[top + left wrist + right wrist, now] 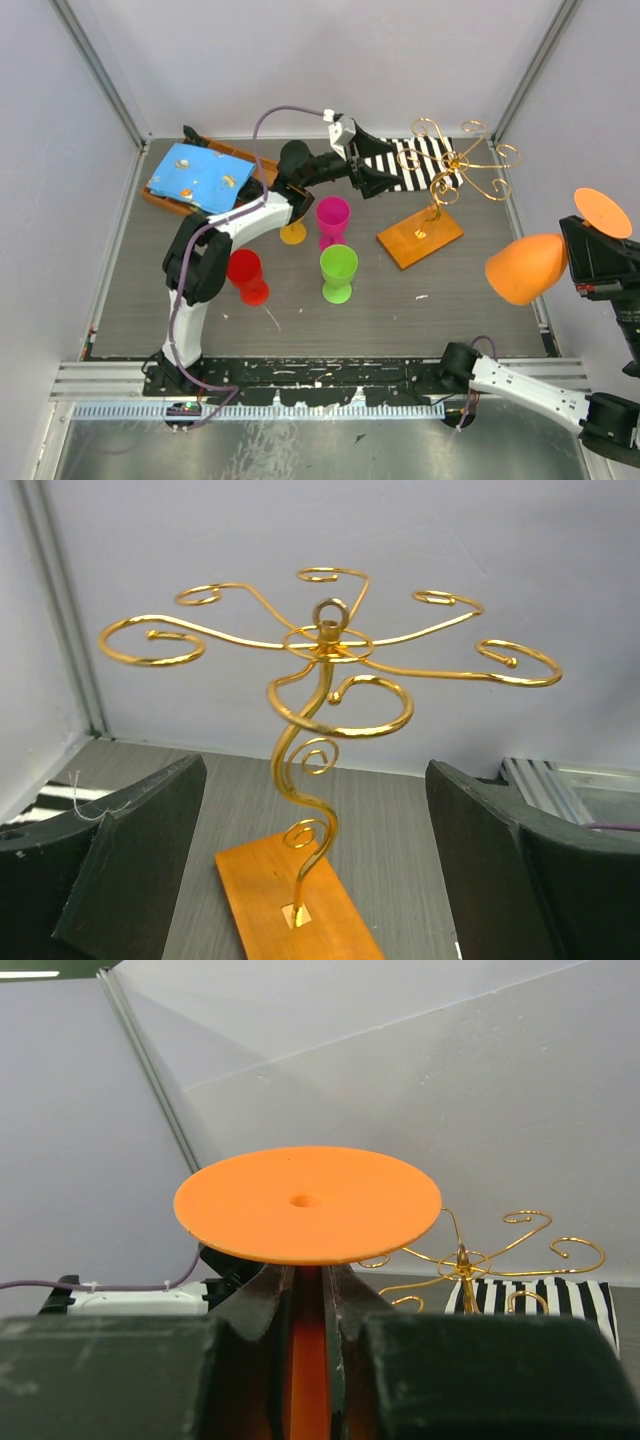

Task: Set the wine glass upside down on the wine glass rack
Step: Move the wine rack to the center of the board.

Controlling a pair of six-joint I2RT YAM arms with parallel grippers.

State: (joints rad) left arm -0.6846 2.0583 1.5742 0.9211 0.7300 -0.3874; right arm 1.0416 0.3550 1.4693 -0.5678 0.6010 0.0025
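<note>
The right pincer (pixel 308 1295) is clamped on the stem of the orange wine glass (pixel 525 268). It holds the glass in the air, well off to the right of the wine glass rack (pixel 420 238) and out past the counter (pixel 480 300) edge. From the wrist view only the round foot and a sliver of stem show; the bowl is hidden under the fingers (pixel 255 1305). The overhead view shows the glass lying over, bowl towards the rack. The left pincer (pixel 385 163) stands wide apart with nothing in it, just to the left of the rack's scroll arms. Its camera looks straight at the gold wire, and the near end of the wooden base is cut off. Behind the rack lies a striped cloth (pixel 425 160), partly covered by the wire. Left of the rack stand a pink glass (pixel 333 215), a green glass (pixel 339 268) and a red glass (pixel 245 272). A yellow one (pixel 293 235) is half hidden by the left arm. Farther left is a tray with blue cloth (pixel 200 178).
</note>
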